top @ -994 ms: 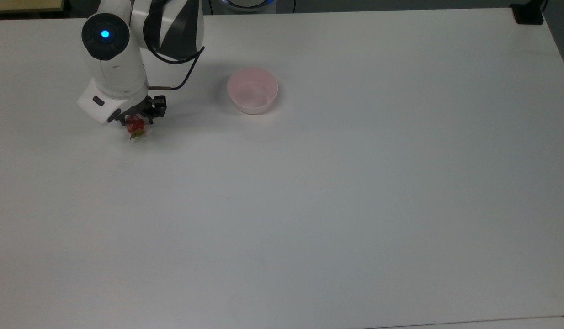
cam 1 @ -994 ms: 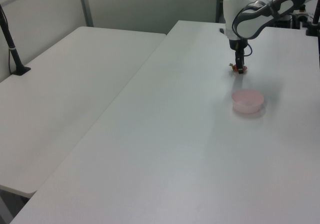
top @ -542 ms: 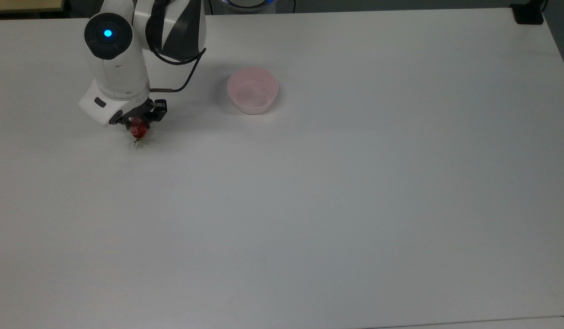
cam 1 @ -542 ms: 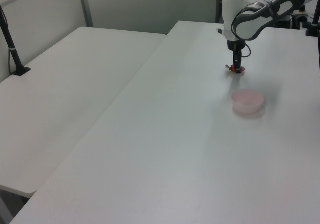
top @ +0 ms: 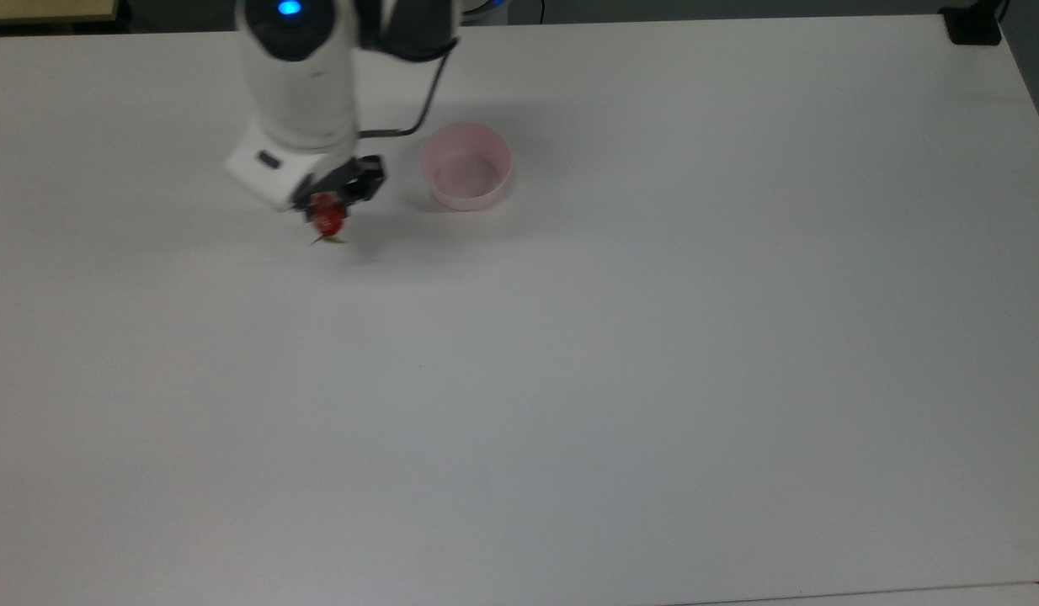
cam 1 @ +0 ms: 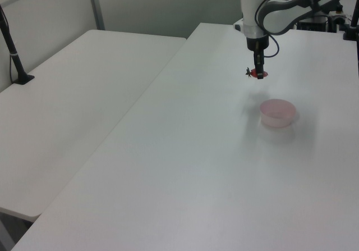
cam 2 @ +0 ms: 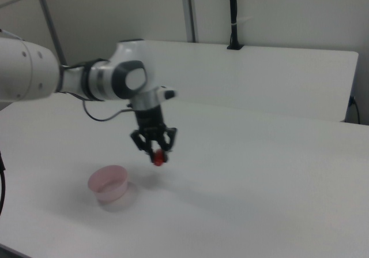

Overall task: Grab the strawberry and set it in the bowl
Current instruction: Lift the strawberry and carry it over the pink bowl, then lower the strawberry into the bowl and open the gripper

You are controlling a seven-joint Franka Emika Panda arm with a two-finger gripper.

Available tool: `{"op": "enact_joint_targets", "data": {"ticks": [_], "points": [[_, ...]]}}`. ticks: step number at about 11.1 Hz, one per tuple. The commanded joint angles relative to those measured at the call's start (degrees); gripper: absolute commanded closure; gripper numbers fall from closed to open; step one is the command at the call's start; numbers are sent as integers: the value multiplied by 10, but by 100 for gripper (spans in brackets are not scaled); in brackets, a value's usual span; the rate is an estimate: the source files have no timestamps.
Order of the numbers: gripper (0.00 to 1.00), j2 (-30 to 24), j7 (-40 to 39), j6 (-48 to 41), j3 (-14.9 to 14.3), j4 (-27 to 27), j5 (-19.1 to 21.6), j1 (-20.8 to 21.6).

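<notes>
My gripper (top: 327, 212) (cam 1: 258, 71) (cam 2: 157, 153) is shut on the strawberry (top: 327, 220) (cam 1: 259, 73) (cam 2: 157, 159), a small red fruit with green leaves pointing sideways, held above the white table. The pale pink bowl (top: 466, 165) (cam 1: 277, 113) (cam 2: 108, 182) stands empty on the table. In the top view the strawberry hangs to the left of the bowl, apart from it. In the right view it hangs above and to the right of the bowl.
A white table (top: 620, 362) carries the bowl. A second white table (cam 1: 67, 116) (cam 2: 271, 73) adjoins it. A black post (cam 1: 12, 51) (cam 2: 233, 15) is clamped to that second table. A black mount (top: 974, 25) sits at the top view's top right corner.
The arm has lifted the strawberry off the table and carried it to the top view's right, closer to the bowl. The bowl has not moved.
</notes>
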Motion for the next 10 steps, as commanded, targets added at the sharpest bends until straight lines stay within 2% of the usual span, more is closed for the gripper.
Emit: {"op": "enact_joint_targets", "data": {"ticks": [1,2,4,10], "points": [[79,-26,53,-93,86,-12,6,12],[79,-26,58,-113,97,-13,6,21],[79,-26,60,-146,99,-14,6,39],[79,-42,54,-179,107,-75,-1,41]]}}
